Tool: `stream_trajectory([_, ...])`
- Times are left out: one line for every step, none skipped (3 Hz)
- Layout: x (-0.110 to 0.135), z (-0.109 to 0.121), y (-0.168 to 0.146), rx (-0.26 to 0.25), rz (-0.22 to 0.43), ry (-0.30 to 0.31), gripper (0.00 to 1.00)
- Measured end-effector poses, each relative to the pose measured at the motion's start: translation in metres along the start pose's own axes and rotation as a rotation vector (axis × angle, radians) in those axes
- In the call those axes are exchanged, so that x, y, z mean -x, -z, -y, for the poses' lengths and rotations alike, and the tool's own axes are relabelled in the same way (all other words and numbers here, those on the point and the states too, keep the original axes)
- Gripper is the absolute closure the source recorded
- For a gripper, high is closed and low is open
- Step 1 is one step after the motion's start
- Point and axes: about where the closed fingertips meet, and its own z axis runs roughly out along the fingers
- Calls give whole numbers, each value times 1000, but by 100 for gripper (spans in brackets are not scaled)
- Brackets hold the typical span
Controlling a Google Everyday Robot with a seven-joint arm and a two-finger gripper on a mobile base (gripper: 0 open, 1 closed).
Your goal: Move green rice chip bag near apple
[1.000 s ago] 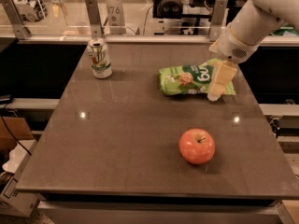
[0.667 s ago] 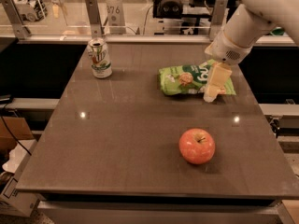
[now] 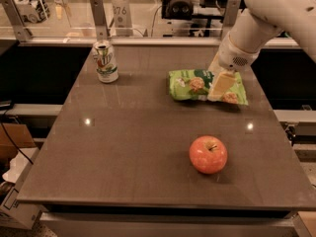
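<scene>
Dark tabletop [image 3: 123,147]. Chip bag [image 3: 187,84] upper right of centre, my gripper [image 3: 219,89] down on its right half; can't tell whether clamped. Apple [image 3: 208,154] lower right, well apart. I'd confirm grip, lift slightly, set down beside apple.

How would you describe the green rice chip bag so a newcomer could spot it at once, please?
Start at the dark tabletop and look to its far right part, where the gripper is at a flat pouch. That is the green rice chip bag: light green with pictured chips, unlike the upright soda can far left or the round apple in front.
</scene>
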Motion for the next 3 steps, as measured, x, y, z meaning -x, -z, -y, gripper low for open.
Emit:
stream_trajectory([7, -4, 5, -1, 2, 31, 64])
stream_trajectory([11, -13, 23, 2, 5, 71, 87])
stream_trajectory([10, -27, 46, 13, 16, 120, 100])
